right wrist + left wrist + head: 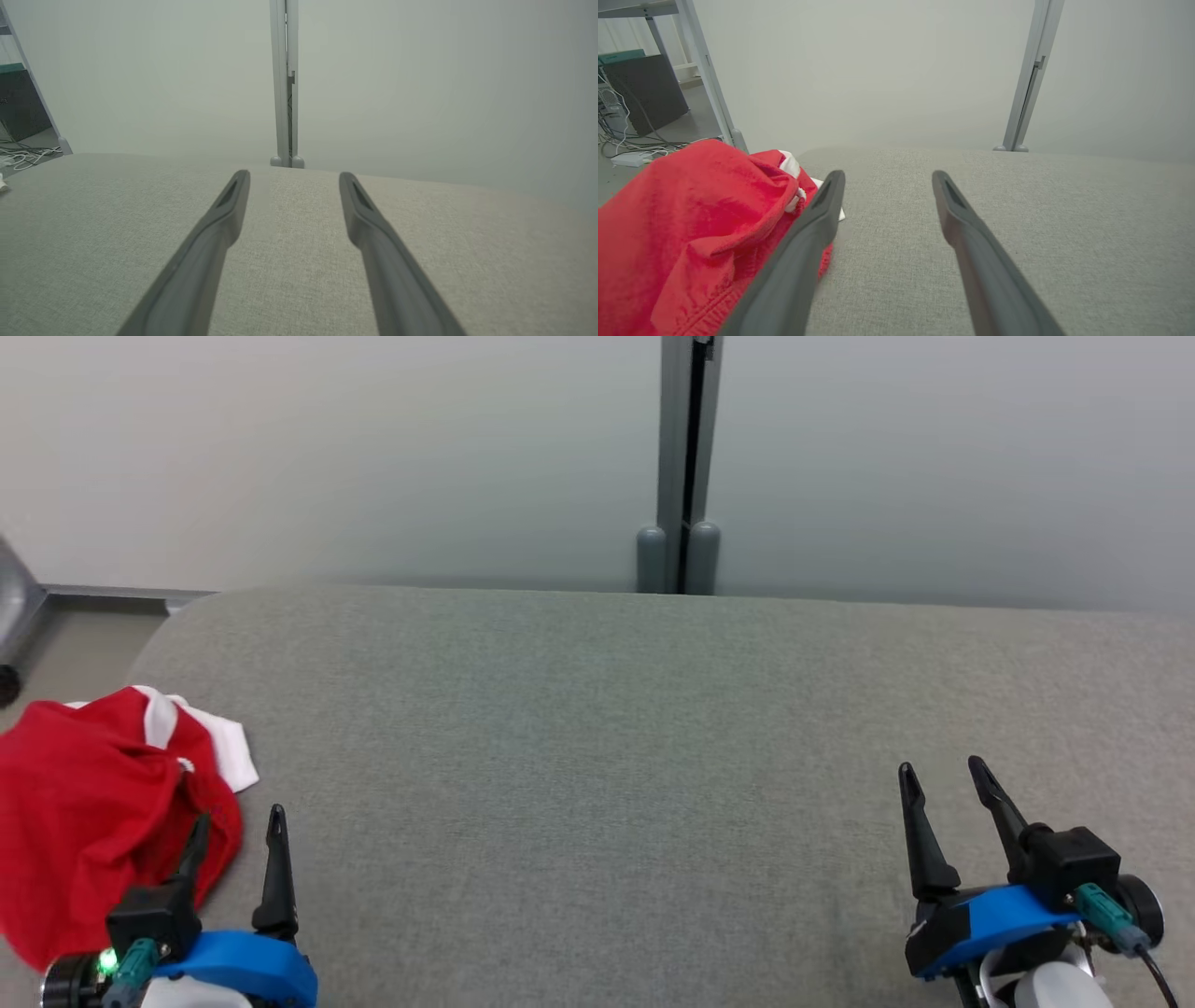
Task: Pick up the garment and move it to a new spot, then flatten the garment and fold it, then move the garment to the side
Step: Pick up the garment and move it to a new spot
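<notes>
Red garment, white parts showing, crumpled at 8 o'clock of head view, on grey fabric surface. Left gripper at 7 o'clock, fingers spread, gripping nothing; one finger at garment's edge, contact unclear, other over bare fabric. Right gripper at 4 o'clock, well apart from garment, fingers spread, empty. Grey post at 12 o'clock.

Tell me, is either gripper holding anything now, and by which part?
Nothing is held. The left gripper is open beside the crumpled red garment; the right gripper is open over the grey surface.
</notes>
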Available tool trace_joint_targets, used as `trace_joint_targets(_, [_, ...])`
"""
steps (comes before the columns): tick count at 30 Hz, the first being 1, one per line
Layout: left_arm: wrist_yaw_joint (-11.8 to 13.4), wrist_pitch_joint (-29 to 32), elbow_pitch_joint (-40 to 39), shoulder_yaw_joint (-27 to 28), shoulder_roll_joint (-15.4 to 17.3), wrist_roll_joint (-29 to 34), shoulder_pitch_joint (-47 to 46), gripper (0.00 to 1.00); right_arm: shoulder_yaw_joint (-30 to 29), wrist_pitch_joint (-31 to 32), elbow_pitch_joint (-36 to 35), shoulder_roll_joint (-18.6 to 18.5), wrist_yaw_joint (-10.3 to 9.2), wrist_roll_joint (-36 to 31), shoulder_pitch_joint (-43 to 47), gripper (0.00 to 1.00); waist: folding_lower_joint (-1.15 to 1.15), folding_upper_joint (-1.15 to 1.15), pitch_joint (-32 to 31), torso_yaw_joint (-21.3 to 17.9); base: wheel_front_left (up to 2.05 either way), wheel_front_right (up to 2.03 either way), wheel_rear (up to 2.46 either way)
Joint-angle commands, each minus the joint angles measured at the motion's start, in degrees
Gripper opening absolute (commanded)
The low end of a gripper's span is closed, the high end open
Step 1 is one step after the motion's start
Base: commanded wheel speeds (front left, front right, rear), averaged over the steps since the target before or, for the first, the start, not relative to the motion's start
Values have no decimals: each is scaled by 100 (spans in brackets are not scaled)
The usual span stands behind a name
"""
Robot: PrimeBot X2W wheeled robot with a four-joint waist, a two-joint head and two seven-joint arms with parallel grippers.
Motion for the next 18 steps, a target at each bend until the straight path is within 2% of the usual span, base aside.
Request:
trace_joint_targets(1, [-10, -27, 31, -6, 46, 15, -65, 100, 38, -33, 11, -26, 1, 31, -54, 100, 0, 0, 95, 299, 0, 0, 0])
trace_joint_targets(9, [-9, -27, 94, 166, 110, 27, -41, 100, 263, -32, 131, -26, 1, 162, -60, 100, 0, 0, 80, 1233, 0, 0, 0])
trace_joint_targets(10, [-9, -27, 94, 166, 110, 27, -41, 100, 263, -32, 131, -26, 1, 162, -60, 100, 0, 0, 80, 1233, 0, 0, 0])
trace_joint_targets(13, [-9, -27, 137, 242, 107, 63, -3, 100, 335, -29, 165, -27, 1, 192, -29, 100, 0, 0, 54, 1693, 0, 0, 0])
trace_joint_targets(14, [-9, -27, 137, 242, 107, 63, -3, 100, 335, -29, 165, -27, 1, 192, -29, 100, 0, 0, 54, 1693, 0, 0, 0])
trace_joint_targets(18, [-9, -27, 165, 328, 107, 72, 16, 100, 385, -28, 200, -28, 1, 181, -17, 100, 0, 0, 45, 2116, 0, 0, 0])
